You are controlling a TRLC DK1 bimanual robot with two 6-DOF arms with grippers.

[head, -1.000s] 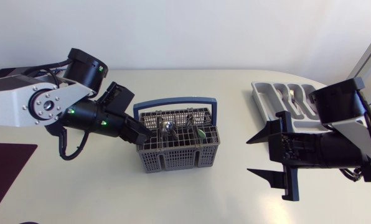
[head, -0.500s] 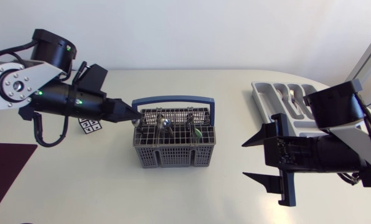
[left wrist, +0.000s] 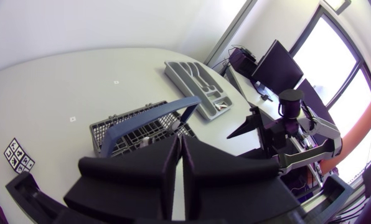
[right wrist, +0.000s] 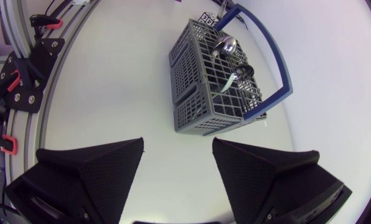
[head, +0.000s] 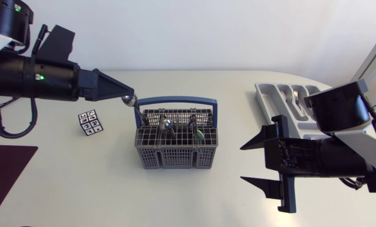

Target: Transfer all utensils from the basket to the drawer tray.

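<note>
Where the worktop lies nearest, the right jaws are held spread wide above it, well apart from the grey basket, in which utensils are stood upright. Just beside a corner of the basket's blue handle, a spoon is pinched at the tip of the left jaws. Farthest back, the drawer tray is set behind the right arm.
</note>
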